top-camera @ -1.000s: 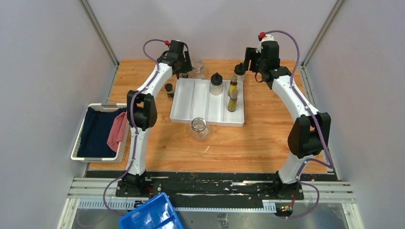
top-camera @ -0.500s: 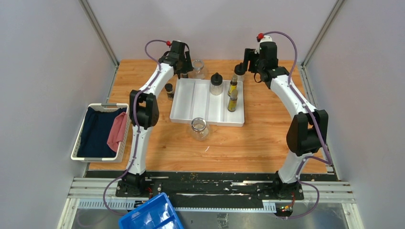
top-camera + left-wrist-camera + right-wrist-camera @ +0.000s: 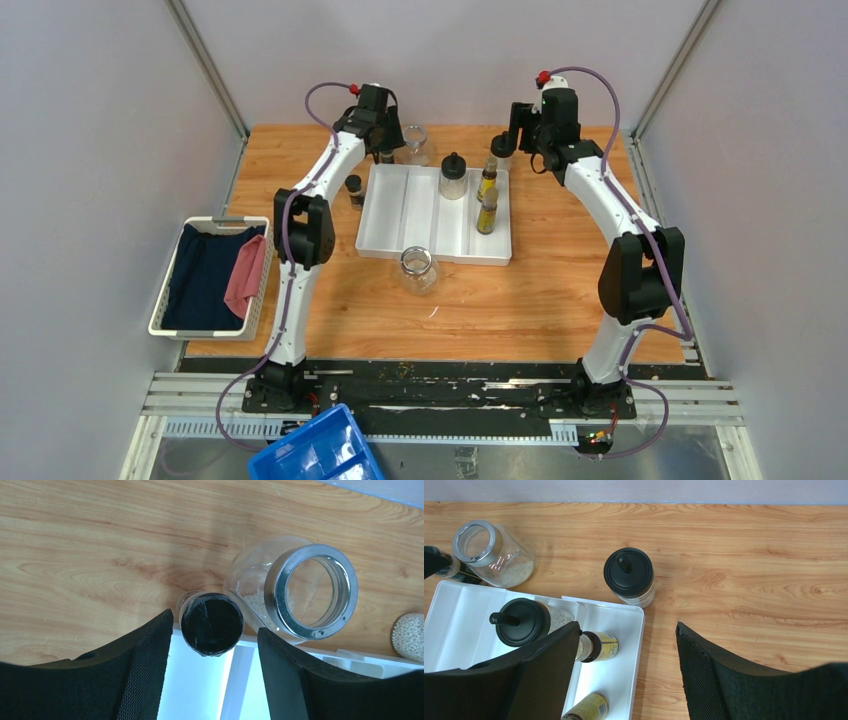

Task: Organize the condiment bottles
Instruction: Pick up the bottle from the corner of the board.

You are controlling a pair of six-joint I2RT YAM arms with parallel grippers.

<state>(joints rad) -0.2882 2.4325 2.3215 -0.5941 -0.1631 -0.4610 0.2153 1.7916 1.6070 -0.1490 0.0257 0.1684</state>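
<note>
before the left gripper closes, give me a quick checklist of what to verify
1. shaker centred in the left gripper: ok
2. fingers touching the shaker cap: not ok, gaps on both sides
3. glass jar clear of the nearer finger: cannot tell, very close
4. right gripper open, holding nothing: ok
5. white tray has bare compartments: ok

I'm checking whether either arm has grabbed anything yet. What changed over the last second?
Both arms shifted slightly inward, toward each other. The left gripper straddles a small dark shaker, jaws open with gaps on either side. The right gripper hangs open by the round black-capped bottle. Nothing was taken hold of or let go. The white tray and everything in and around it stayed put.
</note>
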